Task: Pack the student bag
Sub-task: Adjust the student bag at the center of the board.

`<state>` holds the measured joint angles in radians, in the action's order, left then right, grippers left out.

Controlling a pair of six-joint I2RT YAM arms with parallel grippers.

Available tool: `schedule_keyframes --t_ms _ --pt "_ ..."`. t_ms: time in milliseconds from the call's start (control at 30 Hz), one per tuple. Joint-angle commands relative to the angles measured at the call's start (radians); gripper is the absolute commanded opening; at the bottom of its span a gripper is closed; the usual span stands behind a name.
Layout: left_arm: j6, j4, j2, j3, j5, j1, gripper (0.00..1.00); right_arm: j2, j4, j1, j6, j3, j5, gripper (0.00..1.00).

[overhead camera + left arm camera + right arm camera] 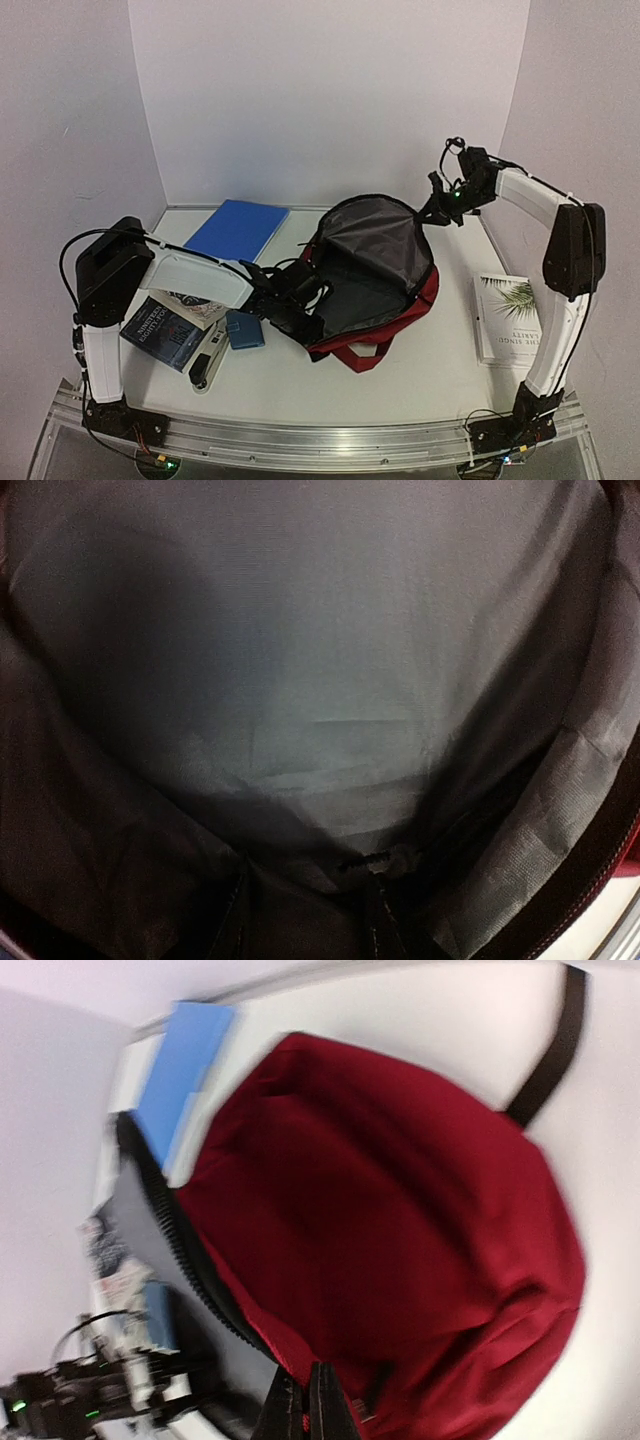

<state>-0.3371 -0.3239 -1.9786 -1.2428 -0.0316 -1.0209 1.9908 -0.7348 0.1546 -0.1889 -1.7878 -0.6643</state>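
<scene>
At the near left of the white table (400,385), a black-and-white stapler-like tool (207,364) lies by a dark paperback book (162,328), and a small blue rectangular pouch (244,329) sits just beside them. At the near right, well apart from these, lies a white book with a palm-leaf cover (507,318). In the middle of the table lies the dark red fabric backpack (372,262), mouth gaping wide and facing up, with the pale grey lining exposed and a red loop of strap (365,355) spilling toward the near edge. The left gripper (285,288) reaches into the opening from the left rim. Its wrist view shows only the creased grey lining (320,680), so I cannot tell whether its partly open jaws hold anything. At the far right rim, the right gripper (437,208) is pinched fully closed on the bag's edge, holding that side raised. Its wrist view shows the black fingers (290,1407) together on red cloth, with the smooth red outer shell (380,1230), a line of black zipper teeth (185,1250) and one black strap (545,1050). Beyond the bag, at the far left, lies a flat bright blue notebook (237,228).
</scene>
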Motion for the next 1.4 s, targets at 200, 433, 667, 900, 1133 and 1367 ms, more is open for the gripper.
schedule_keyframes --t_ms 200,433,667,900,1133,1367 --pt "0.008 -0.102 0.069 0.055 -0.057 -0.016 0.38 0.121 0.014 0.028 0.168 0.171 0.218 0.00" --pt "-0.008 -0.073 0.129 -0.004 -0.047 -0.012 0.50 0.127 0.014 0.068 0.208 0.170 0.225 0.00" --pt "-0.107 -0.001 0.149 -0.194 -0.030 0.089 0.53 0.057 0.015 0.086 0.231 0.180 0.178 0.01" --pt "-0.193 0.025 -0.019 -0.408 -0.092 0.217 0.53 0.033 0.043 0.095 0.243 0.200 0.221 0.01" --pt "-0.276 -0.031 -0.254 -0.595 -0.112 0.291 0.48 0.053 0.052 0.095 0.247 0.199 0.263 0.01" --pt "-0.279 -0.152 -0.386 -0.695 0.004 0.303 0.46 0.088 0.070 0.098 0.282 0.222 0.330 0.11"
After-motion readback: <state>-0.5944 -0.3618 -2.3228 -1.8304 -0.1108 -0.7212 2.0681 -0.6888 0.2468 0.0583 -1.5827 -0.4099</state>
